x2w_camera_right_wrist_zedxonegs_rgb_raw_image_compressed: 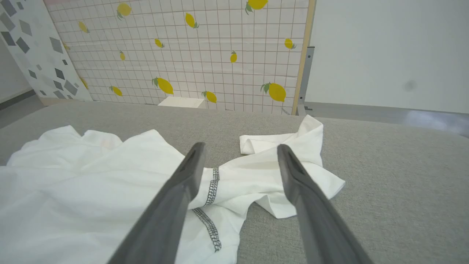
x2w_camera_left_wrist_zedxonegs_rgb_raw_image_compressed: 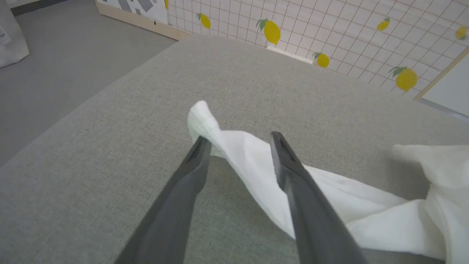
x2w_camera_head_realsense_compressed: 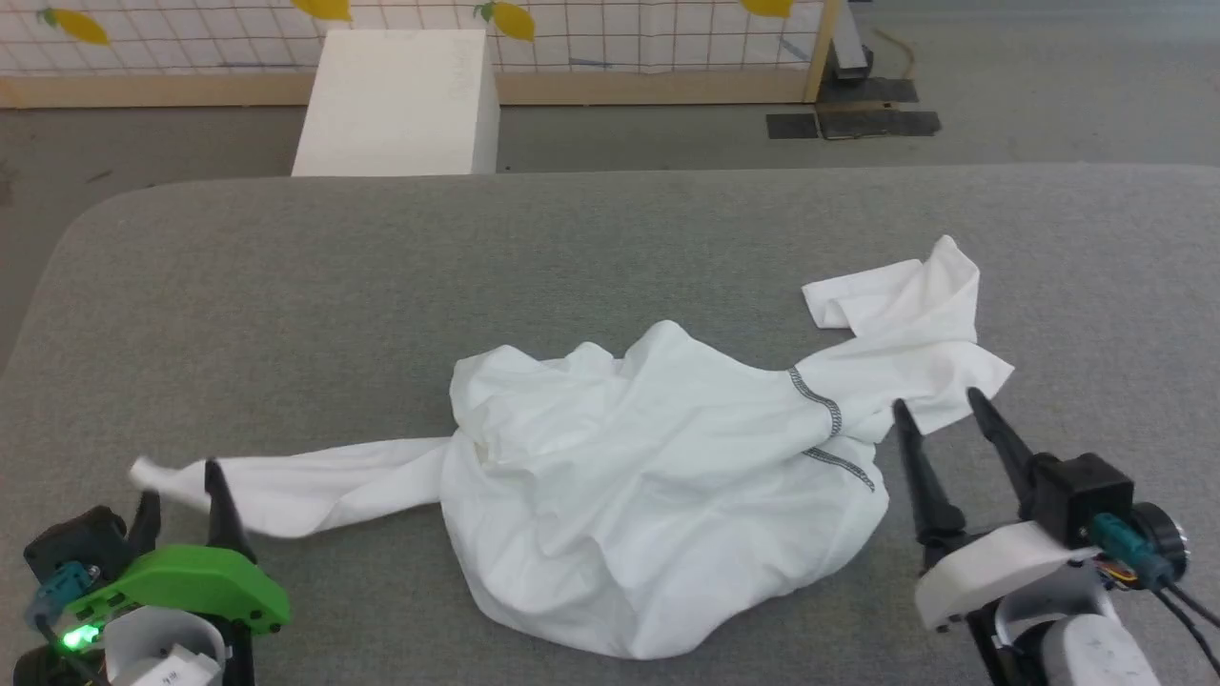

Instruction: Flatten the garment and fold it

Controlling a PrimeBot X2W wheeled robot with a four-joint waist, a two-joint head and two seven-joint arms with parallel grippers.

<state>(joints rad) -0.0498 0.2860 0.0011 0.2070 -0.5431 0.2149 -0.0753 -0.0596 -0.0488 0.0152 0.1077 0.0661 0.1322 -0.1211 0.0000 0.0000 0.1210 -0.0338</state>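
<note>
The white garment (x2w_camera_head_realsense_compressed: 648, 476) lies crumpled in the middle of the grey padded table (x2w_camera_head_realsense_compressed: 381, 276), with dark zigzag stitching (x2w_camera_head_realsense_compressed: 827, 408) on its right side. One sleeve (x2w_camera_head_realsense_compressed: 315, 486) stretches left to my left gripper (x2w_camera_head_realsense_compressed: 179, 481). That gripper (x2w_camera_left_wrist_zedxonegs_rgb_raw_image_compressed: 240, 141) is open, its fingers standing on either side of the sleeve's end (x2w_camera_left_wrist_zedxonegs_rgb_raw_image_compressed: 205, 121). The other sleeve (x2w_camera_head_realsense_compressed: 905, 324) lies folded at the right. My right gripper (x2w_camera_head_realsense_compressed: 934, 400) is open just above that sleeve (x2w_camera_right_wrist_zedxonegs_rgb_raw_image_compressed: 278, 161), its fingers apart beside the stitched seam (x2w_camera_right_wrist_zedxonegs_rgb_raw_image_compressed: 211, 187).
A rigid white box (x2w_camera_head_realsense_compressed: 400, 100) stands on the floor behind the table's far edge. A lemon-patterned grid screen (x2w_camera_head_realsense_compressed: 610, 29) with a wooden frame closes the back. The table's rounded left corner (x2w_camera_head_realsense_compressed: 67, 248) drops to grey floor.
</note>
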